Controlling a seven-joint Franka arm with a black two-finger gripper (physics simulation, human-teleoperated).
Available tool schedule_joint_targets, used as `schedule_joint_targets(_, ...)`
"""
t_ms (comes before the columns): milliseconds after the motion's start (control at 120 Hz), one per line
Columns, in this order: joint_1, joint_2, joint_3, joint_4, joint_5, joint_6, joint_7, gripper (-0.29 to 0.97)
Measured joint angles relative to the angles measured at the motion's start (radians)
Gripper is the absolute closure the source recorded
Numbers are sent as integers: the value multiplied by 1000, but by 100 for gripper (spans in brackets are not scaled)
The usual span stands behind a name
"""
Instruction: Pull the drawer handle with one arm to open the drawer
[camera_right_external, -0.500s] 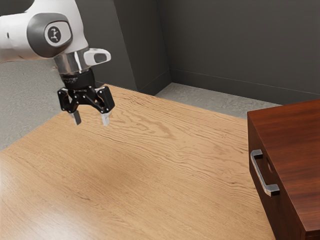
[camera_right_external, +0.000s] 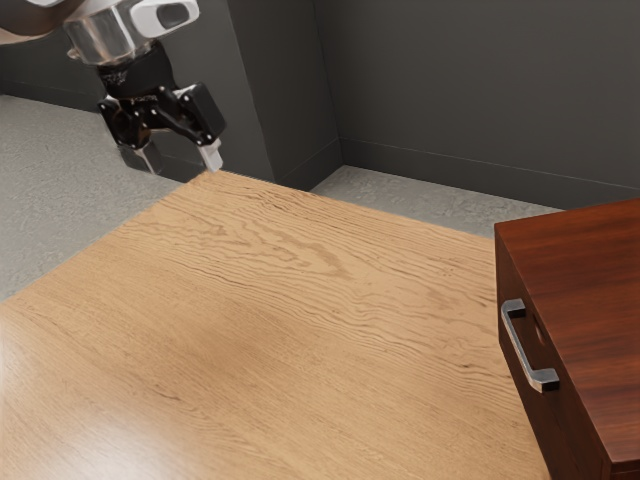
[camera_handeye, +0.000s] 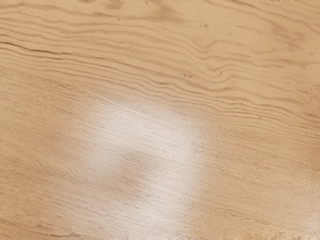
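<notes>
Claw (camera_right_external: 180, 157) wide open, empty, high over far corner of table (camera_right_external: 300, 320); handle (camera_right_external: 527, 346) well apart.

Hangs at ext. view's upper left, fingers (camera_right_external: 211, 155) pointing down, spread wide, nothing btwn them. Under it, wood grain w/ a pale glare patch (camera_handeye: 145, 150) in wrist view. Dark wood drawer (camera_right_external: 580, 330) at ext. view's right edge, resting on table; front appears flush w/ the box, i.e. shut, inside hidden so contents can't be told. Grey bar handle horizontal on that front, facing the claw's side, untouched. Vs 0.5 s ago: claw gone up and back toward ext. view's upper left, from low over the table to above its far edge; finger spread same; drawer and handle unmoved.
</notes>
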Motion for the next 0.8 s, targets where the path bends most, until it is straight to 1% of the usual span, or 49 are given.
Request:
schedule_joint_targets(92,-13,-5,-44,14,-16,-19,-47,0)
schedule_joint_targets(225,-17,13,-65,-26,-28,-32,-128,0)
schedule_joint_targets(375,-40,26,-68,-192,-42,25,-208,0)
schedule_joint_targets(433,-58,32,-69,-223,-41,54,-244,0)
schedule_joint_targets(550,-101,52,-70,-235,-22,98,-328,0)
schedule_joint_targets(675,-127,58,-70,-233,-6,132,-412,0)
schedule_joint_targets(800,-148,51,-75,-227,55,150,-479,0)
